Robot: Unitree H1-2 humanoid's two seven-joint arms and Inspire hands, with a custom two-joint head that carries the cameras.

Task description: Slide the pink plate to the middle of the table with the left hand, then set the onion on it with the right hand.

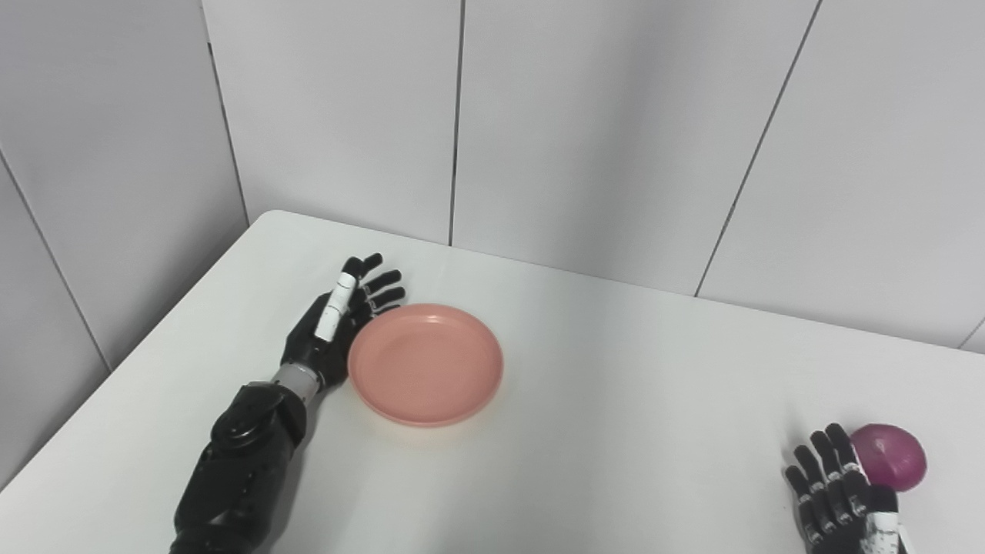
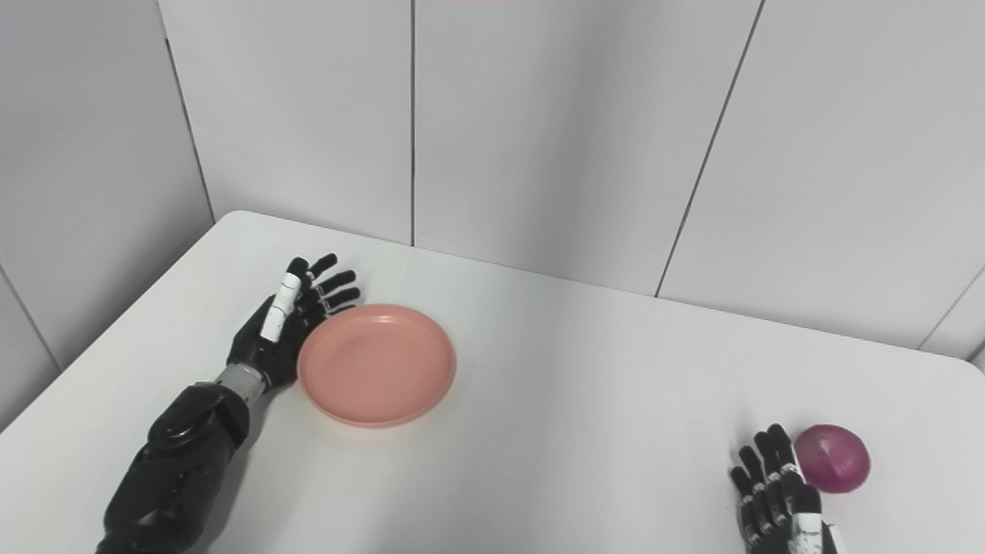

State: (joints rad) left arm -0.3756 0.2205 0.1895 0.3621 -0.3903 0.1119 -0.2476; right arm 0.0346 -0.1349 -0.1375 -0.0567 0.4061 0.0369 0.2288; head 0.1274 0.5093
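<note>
The plate point(image 1: 425, 364) lies flat on the left part of the table point(image 1: 616, 400), short of the middle, so the step in hand looks to be the slide. The left hand point(image 1: 338, 323) stands on edge against the plate's left rim, fingers point(image 1: 382, 279) spread and straight, gripping nothing; its palm side appears to touch the rim, though contact at the fingertips cannot be told. To do the slide well, the push should come from the flat of the palm and fingers low on the rim, aimed through the plate's centre toward the middle of the table, so that it travels straight and does not spin away. The hand should stay down near the table; pressure high on the shallow rim could tip the plate or let the hand ride over it. A slow, even push is best, since the smooth table probably offers little grip and a light plate may skate on past where it should stop. The onion point(image 2: 833, 458) sits on the table near the right far corner, well apart from the plate. The right hand point(image 2: 773, 492) waits just beside it on its left, fingers apart and empty, apparently not touching it.
</note>
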